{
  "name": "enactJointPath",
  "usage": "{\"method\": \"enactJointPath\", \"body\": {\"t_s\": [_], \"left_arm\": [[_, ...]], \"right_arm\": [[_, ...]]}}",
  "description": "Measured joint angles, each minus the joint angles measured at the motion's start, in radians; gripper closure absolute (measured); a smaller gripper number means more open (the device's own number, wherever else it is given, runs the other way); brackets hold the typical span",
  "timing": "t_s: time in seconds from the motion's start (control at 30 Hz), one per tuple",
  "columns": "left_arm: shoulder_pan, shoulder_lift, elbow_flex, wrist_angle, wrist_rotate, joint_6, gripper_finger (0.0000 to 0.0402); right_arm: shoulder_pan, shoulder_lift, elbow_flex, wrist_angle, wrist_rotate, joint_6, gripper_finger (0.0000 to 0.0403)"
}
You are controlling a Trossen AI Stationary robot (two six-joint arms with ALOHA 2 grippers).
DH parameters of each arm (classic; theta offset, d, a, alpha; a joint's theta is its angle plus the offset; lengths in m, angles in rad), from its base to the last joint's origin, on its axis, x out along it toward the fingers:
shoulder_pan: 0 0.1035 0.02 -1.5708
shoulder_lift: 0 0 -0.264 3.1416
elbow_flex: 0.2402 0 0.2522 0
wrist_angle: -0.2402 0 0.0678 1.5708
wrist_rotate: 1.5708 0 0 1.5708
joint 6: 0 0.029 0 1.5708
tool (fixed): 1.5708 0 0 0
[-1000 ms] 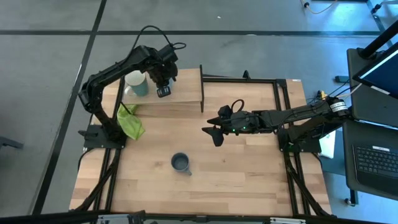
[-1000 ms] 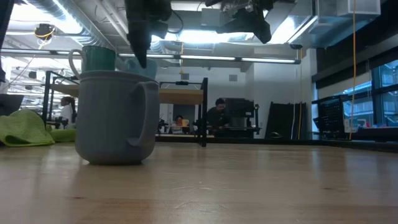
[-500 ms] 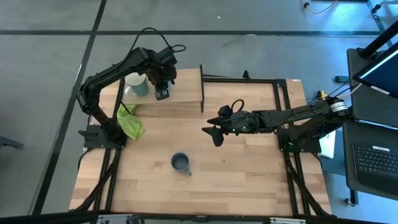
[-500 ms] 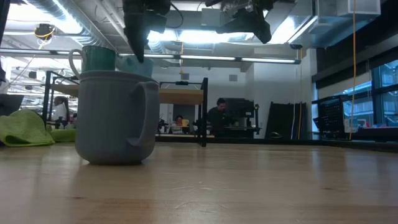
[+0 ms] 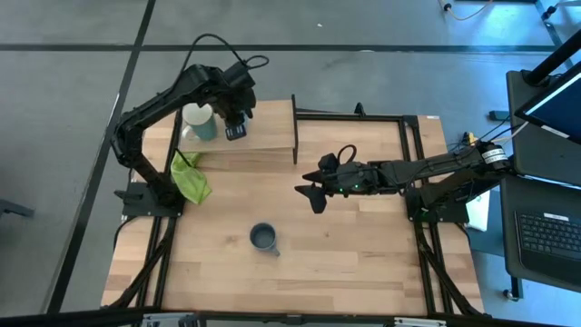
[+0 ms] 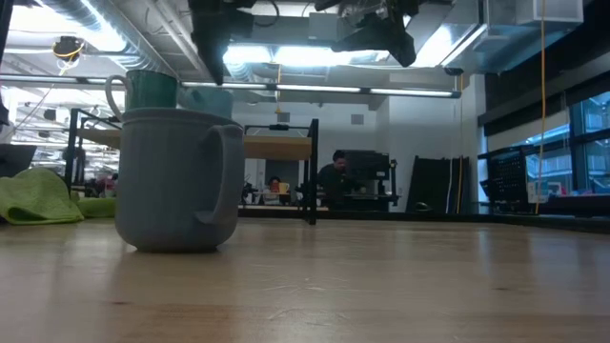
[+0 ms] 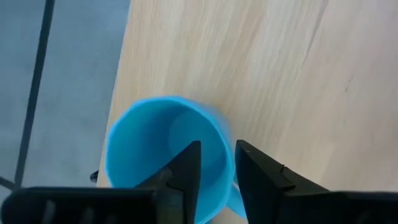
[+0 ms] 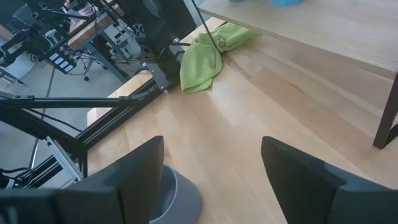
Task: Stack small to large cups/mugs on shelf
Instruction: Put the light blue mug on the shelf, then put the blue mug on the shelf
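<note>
A light blue mug [image 7: 149, 143] stands upright on the wooden shelf [image 5: 268, 127], next to a pale green mug [image 5: 200, 121] at the shelf's left end. My left gripper [image 7: 217, 171] is open just above the blue mug, one finger over its hollow and one outside its rim. It touches nothing that I can see. The dark grey-blue mug [image 5: 264, 238] stands on the tabletop near the front. My right gripper [image 5: 309, 193] hangs open over the table's middle, holding nothing.
A lime-green cloth [image 5: 189, 177] lies on the table in front of the shelf's left end. The shelf's black support [image 5: 295, 127] stands at its right end. Bare tabletop [image 5: 363, 245] lies right of the grey mug. People sit in the room beyond [image 6: 334, 176].
My left gripper has opened and risen off the light blue mug, which stays upright on the shelf beside the green mug. My right gripper has kept still.
</note>
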Motion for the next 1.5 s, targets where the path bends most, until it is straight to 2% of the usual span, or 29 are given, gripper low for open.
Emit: {"method": "enactJointPath", "body": {"t_s": [0.27,0.4,0.47,0.53,0.63,0.77,0.93,1.17,1.37,1.5], "left_arm": [[-0.032,0.001,0.085,-0.066,0.020,-0.032,0.0298],[-0.117,-0.002,0.135,-0.140,0.186,-0.151,0.0298],[-0.209,-0.003,0.125,-0.134,0.224,-0.217,0.0299],[-0.339,-0.010,0.100,-0.137,0.200,-0.253,0.0300],[-0.531,-0.015,0.034,-0.138,0.108,-0.338,0.0299],[-0.721,-0.014,-0.091,-0.124,-0.027,-0.487,0.0296],[-0.887,-0.054,-0.242,0.081,-0.033,-0.715,0.0297],[-0.958,-0.066,-0.372,0.246,-0.034,-1.164,0.0295],[-0.980,-0.066,-0.506,0.405,-0.024,-1.412,0.0291],[-0.973,-0.064,-0.586,0.511,-0.024,-1.510,0.0288]], "right_arm": [[-0.011,0.000,0.000,-0.004,-0.006,-0.001,0.0131],[-0.028,0.000,0.000,-0.018,-0.020,0.000,0.0131],[-0.040,0.000,0.000,-0.023,-0.038,0.003,0.0131],[-0.049,0.000,0.000,-0.026,-0.061,0.006,0.0131],[-0.055,0.000,0.000,-0.025,-0.089,0.006,0.0131],[-0.055,-0.001,0.000,-0.022,-0.106,0.006,0.0131],[-0.055,-0.001,0.000,-0.020,-0.164,-0.010,0.0131],[-0.055,-0.001,0.012,0.001,-0.244,-0.076,0.0131],[-0.074,-0.001,0.039,0.001,-0.243,-0.106,0.0131],[-0.090,-0.001,0.049,0.000,-0.243,-0.128,0.0131]]}}
